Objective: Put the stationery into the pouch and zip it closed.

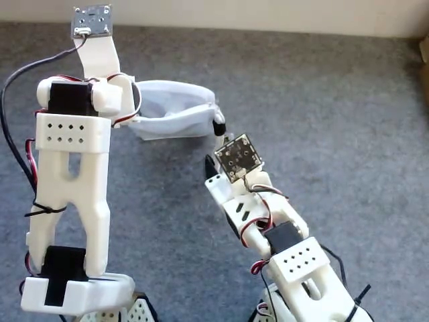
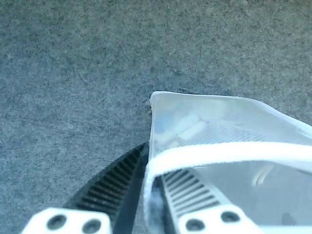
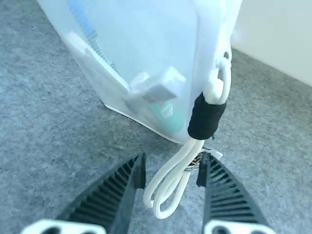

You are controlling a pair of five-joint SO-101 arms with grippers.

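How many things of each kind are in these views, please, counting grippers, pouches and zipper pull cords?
Pouch: 1
Zipper pull cord: 1
Grippers: 2, the left gripper shut on the pouch, the right gripper open around the cord
Total: 4; the stationery inside is too unclear to count.

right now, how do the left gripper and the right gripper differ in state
The left gripper is shut on the pouch rim; the right gripper is open. The left gripper pinches fabric; the right gripper straddles the zip pull cord unclamped. Both are at the pouch, at opposite ends.
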